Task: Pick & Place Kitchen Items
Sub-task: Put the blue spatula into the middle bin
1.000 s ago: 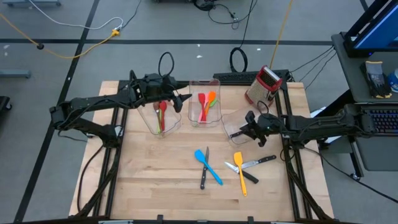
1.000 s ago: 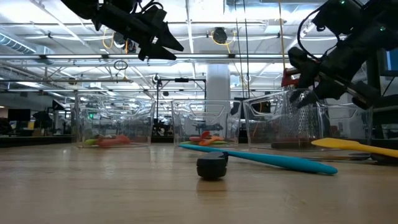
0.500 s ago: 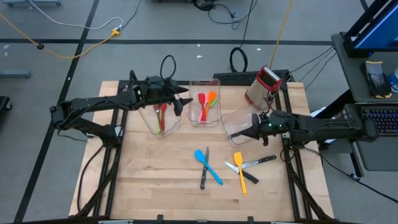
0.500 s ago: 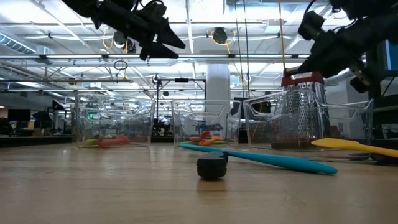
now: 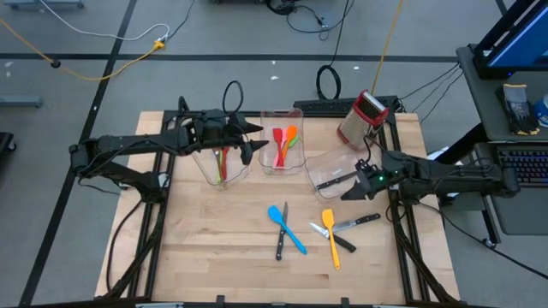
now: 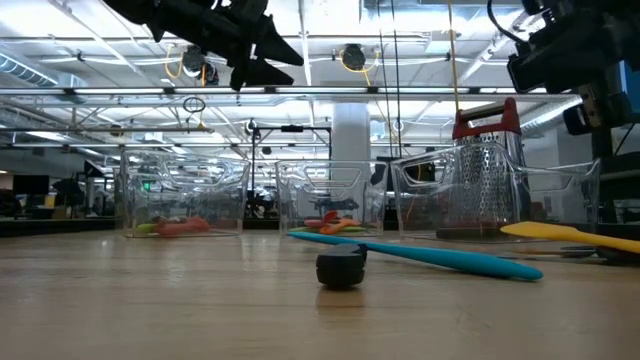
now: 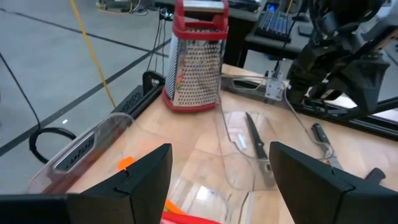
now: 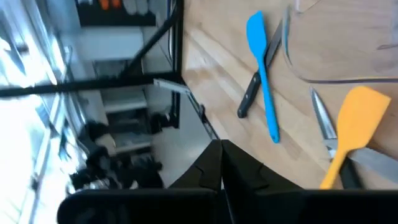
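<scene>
Utensils not yet sorted lie loose on the desk point(image 5: 214, 257): a blue spatula point(image 5: 285, 227) crossing a black-handled knife point(image 5: 282, 242), a yellow spatula point(image 5: 330, 234) over two crossed knives. They look light, stiff and thin; the slim handles seem the safest place to pinch, mid-length, away from the blades. The right gripper point(image 5: 353, 193) hangs beside the right bin point(image 5: 318, 164), fingers pressed together and empty. The left gripper point(image 5: 249, 141) hovers spread between the left bin point(image 5: 208, 167) and the middle bin point(image 5: 268, 115), carrying nothing.
</scene>
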